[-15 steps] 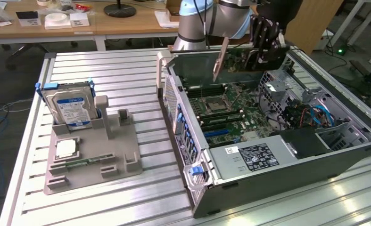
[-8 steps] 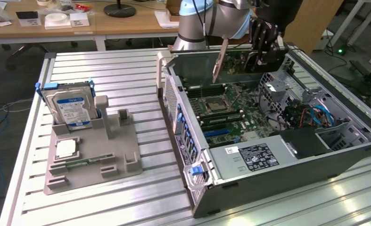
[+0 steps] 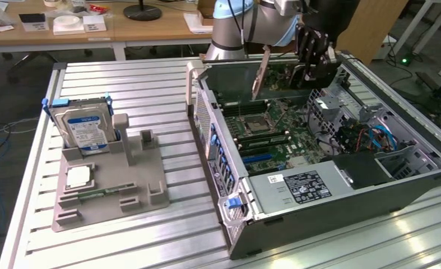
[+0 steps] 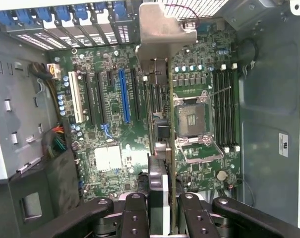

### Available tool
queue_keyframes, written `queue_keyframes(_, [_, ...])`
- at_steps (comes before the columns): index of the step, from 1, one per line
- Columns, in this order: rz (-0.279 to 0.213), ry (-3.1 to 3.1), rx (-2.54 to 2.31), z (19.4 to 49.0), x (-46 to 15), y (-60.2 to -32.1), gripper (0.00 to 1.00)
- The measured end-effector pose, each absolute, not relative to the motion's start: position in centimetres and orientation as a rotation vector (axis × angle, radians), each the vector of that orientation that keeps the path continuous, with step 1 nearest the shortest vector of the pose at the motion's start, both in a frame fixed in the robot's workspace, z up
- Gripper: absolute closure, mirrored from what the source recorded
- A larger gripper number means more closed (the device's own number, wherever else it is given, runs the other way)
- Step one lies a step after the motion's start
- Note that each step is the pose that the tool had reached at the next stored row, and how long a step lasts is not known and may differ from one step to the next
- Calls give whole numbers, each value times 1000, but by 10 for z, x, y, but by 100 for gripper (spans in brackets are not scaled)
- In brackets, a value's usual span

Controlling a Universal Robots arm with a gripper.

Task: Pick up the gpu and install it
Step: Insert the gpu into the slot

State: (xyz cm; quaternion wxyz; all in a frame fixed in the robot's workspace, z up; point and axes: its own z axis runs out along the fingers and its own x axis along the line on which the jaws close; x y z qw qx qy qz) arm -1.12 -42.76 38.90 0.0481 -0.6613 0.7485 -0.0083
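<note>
My gripper (image 3: 315, 56) is shut on the gpu (image 3: 280, 75), a green card with a dark face, held on edge above the open computer case (image 3: 318, 218). Its end bracket (image 3: 264, 70) hangs toward the case's rear wall. In the wrist view the gpu (image 4: 159, 148) runs edge-on from between my black fingers (image 4: 135, 213) up to its silver bracket (image 4: 164, 29). It hovers over the motherboard (image 4: 110, 158), a little to one side of the blue expansion slot (image 4: 124, 94) and beside the CPU socket (image 4: 194, 119). I cannot tell how high the card's edge is above the slots.
On the exterior view's left, a grey fixture (image 3: 142, 193) holds a silver hard drive (image 3: 86, 126), a chip (image 3: 79, 176) and a narrow memory stick (image 3: 93, 194). The power supply (image 3: 302, 188) and drive bays (image 3: 399, 159) crowd the case's near end. Cables (image 4: 55, 139) lie by the board.
</note>
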Motion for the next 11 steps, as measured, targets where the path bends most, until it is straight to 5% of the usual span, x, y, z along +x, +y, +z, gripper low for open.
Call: queue_keyframes(11, [-18,2278,-2022,381,-11,-427,72])
